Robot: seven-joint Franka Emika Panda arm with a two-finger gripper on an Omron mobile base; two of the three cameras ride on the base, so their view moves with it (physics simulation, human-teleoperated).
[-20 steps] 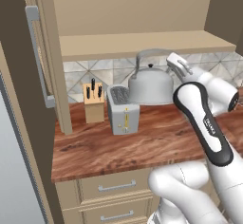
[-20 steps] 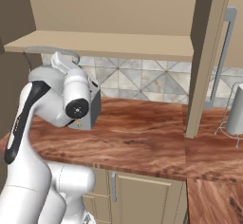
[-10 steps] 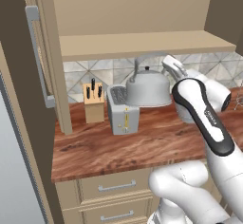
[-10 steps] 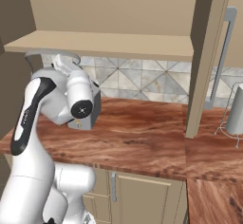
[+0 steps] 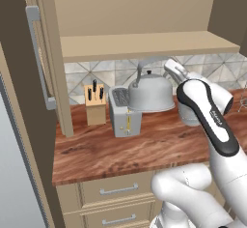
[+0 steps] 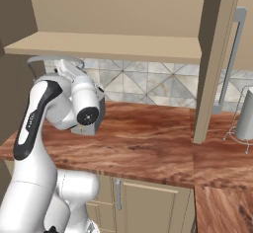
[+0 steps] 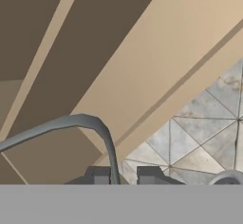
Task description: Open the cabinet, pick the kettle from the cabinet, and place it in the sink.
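While clamped by pincer (image 7: 122, 176): kettle (image 5: 147, 92).

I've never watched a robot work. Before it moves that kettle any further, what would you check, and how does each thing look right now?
1. Jaws closed on the kettle handle: ok, the gripper straddles the thin arched handle.
2. Kettle out of the cabinet: ok, it hangs below the shelf.
3. Kettle upright: ok.
4. Clearance from the toaster: cannot tell, they overlap in the left base view.
5. Cabinet doors open: ok.
6. Path to the sink: cannot tell.
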